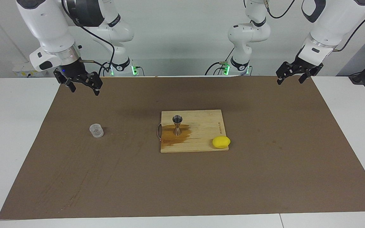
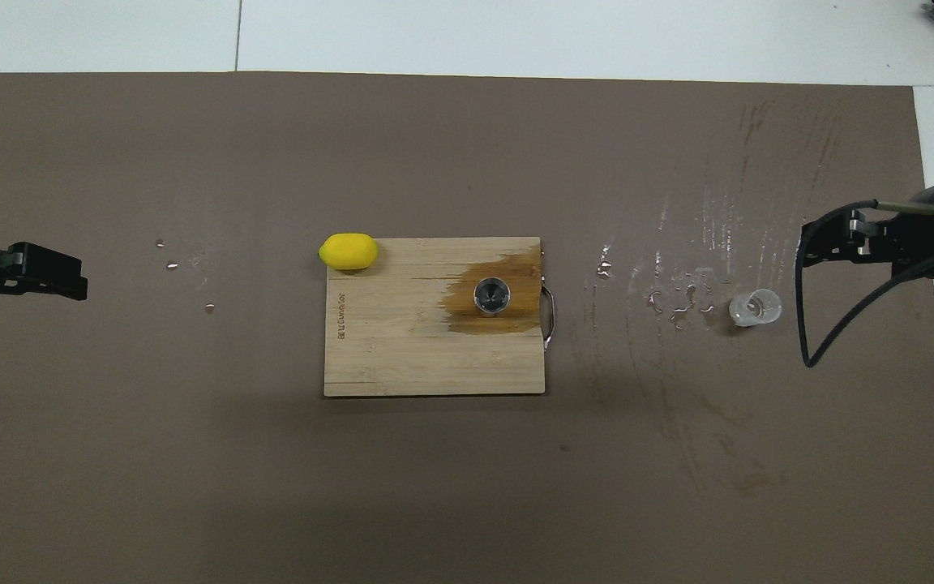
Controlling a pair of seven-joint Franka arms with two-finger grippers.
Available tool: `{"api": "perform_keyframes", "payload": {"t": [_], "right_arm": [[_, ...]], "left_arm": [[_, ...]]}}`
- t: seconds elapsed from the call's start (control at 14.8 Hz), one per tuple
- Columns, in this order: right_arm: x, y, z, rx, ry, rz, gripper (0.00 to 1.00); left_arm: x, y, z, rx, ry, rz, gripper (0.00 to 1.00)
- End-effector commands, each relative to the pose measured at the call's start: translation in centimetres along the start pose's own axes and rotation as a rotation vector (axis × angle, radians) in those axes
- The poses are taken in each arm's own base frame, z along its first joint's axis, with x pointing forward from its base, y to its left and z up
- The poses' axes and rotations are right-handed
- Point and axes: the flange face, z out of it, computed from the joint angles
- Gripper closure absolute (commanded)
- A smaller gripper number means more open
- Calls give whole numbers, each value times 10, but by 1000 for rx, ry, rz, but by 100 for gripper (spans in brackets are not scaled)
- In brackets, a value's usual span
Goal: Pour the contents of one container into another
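Overhead view: lemon [image 2: 348,251] touches cutting board [image 2: 402,357]; jigger [image 2: 491,294] unobstructed.

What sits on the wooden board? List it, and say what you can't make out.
On the board: a metal jigger standing upright on a dark wet stain, and a lemon at one corner. Whether the jigger holds liquid cannot be seen.

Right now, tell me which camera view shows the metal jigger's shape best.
The facing view: the jigger stands upright on the cutting board, so its two cones and narrow waist show side-on, with a wet stain around its foot. The overhead view gives only its round open mouth from above, hiding the hourglass outline.
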Motion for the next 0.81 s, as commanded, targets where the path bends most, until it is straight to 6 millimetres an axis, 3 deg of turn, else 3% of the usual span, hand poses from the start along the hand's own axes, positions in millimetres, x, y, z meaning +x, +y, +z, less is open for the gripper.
{"api": "perform_keyframes", "payload": {"t": [0.0, 0.34, 0.74], "right_arm": [[-4, 1, -5, -5, -19, -60, 0], [0, 9, -5, -2, -11, -63, 0], [-2, 5, -4, -3, -13, -62, 0]], "left_arm": [[-7, -1, -4, -6, -4, 5, 0], [-7, -1, -3, -6, -6, 5, 0], [-7, -1, -4, -6, -6, 5, 0]]}}
